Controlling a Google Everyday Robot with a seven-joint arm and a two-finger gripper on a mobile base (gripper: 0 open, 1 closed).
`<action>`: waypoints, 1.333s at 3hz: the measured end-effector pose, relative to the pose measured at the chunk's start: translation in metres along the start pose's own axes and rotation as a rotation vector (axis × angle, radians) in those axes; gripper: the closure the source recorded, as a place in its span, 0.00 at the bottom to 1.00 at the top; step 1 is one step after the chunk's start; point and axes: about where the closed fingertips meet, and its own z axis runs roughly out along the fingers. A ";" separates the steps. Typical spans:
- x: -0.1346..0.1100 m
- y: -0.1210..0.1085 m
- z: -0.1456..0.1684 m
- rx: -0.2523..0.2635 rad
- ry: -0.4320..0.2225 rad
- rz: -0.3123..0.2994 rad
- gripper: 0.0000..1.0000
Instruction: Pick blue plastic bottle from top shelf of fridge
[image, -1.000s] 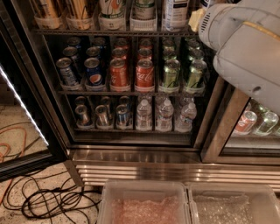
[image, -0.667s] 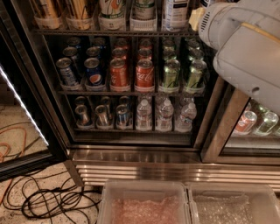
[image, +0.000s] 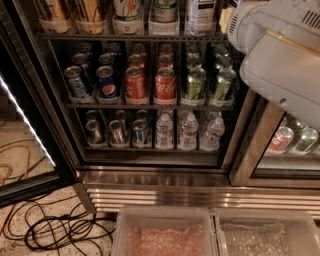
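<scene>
Inside the dark fridge (image: 165, 192), the blue plastic bottle (image: 165, 10) stood in a holder (image: 164, 27) on the top shelf (image: 100, 36), its upper part cropped. Reaching in risked seizing the nearer dark-labelled bottle (image: 200, 12) instead. The gripper was out of view beyond the white arm (image: 280, 55) at upper right, so its state could not be told.

The top shelf (image: 130, 36) is running across the upper part of the fridge (image: 160, 187); the slim plastic bottle (image: 200, 14) is standing toward its right end, just left of the gripper (image: 226, 17); soda cans (image: 165, 85) are sitting on the rack below; lower still, small cans (image: 117, 131) are standing left of water bottles (image: 187, 131); two bins (image: 165, 211) are lying before the fridge; cables (image: 55, 230) are lying on the floor to their left.
</scene>
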 end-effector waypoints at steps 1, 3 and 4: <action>-0.002 0.000 0.011 0.007 -0.018 -0.030 0.40; -0.012 -0.003 0.028 0.025 -0.059 -0.069 0.38; -0.016 -0.005 0.034 0.034 -0.074 -0.073 0.40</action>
